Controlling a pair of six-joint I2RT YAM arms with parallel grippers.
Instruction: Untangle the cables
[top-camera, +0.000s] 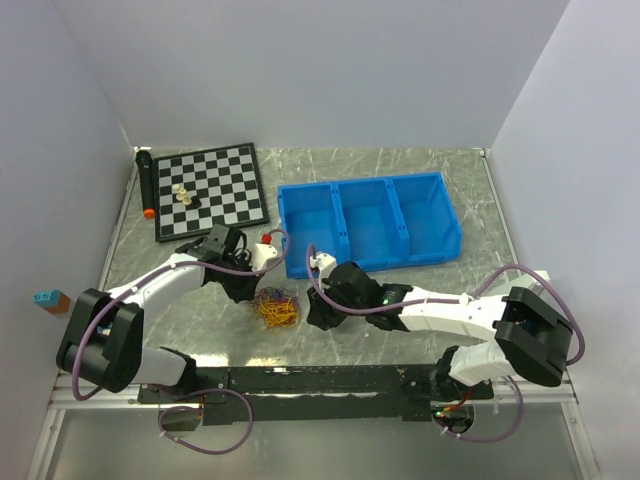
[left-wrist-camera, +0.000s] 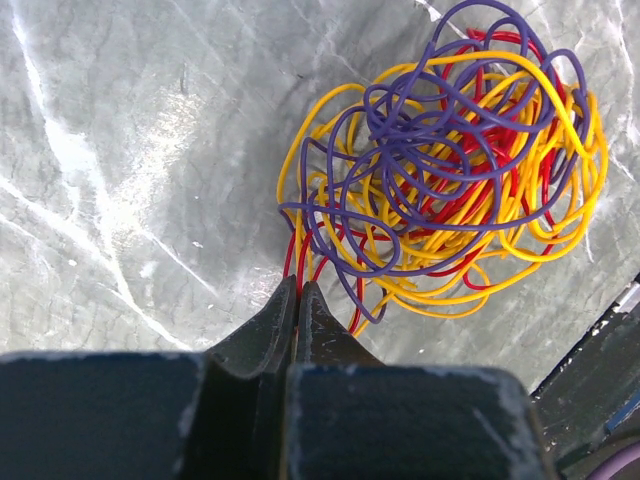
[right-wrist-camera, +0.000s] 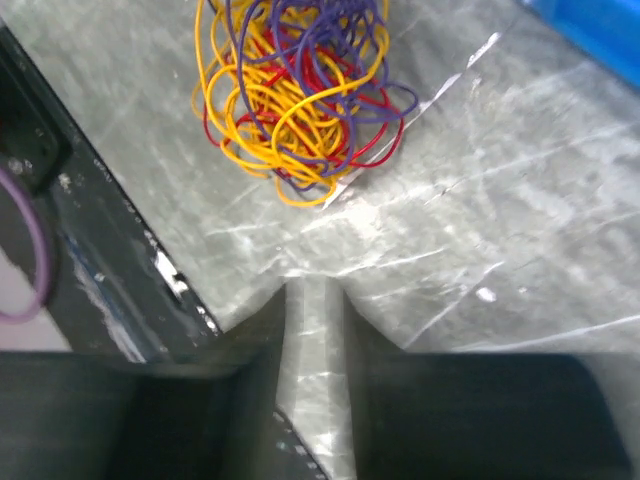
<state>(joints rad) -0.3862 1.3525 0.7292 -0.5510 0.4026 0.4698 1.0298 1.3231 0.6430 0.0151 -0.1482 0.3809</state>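
Observation:
The cables (top-camera: 277, 307) lie as one tangled ball of thin yellow-orange, red and purple strands on the marbled table between my two grippers. In the left wrist view the ball (left-wrist-camera: 450, 170) is just beyond my left gripper (left-wrist-camera: 298, 285), whose jaws are pressed together with a red strand (left-wrist-camera: 291, 255) running into their tips. From above, the left gripper (top-camera: 243, 288) sits at the ball's left edge. My right gripper (top-camera: 318, 315) is to the right of the ball. In its wrist view the right gripper (right-wrist-camera: 315, 285) is slightly open and empty, short of the ball (right-wrist-camera: 295, 100).
A blue three-compartment bin (top-camera: 340, 225) stands behind the right gripper. A chessboard (top-camera: 225, 175) with a few pieces lies at the back left, with a black marker (top-camera: 146, 185) beside it. A black rail (top-camera: 320, 380) runs along the near edge.

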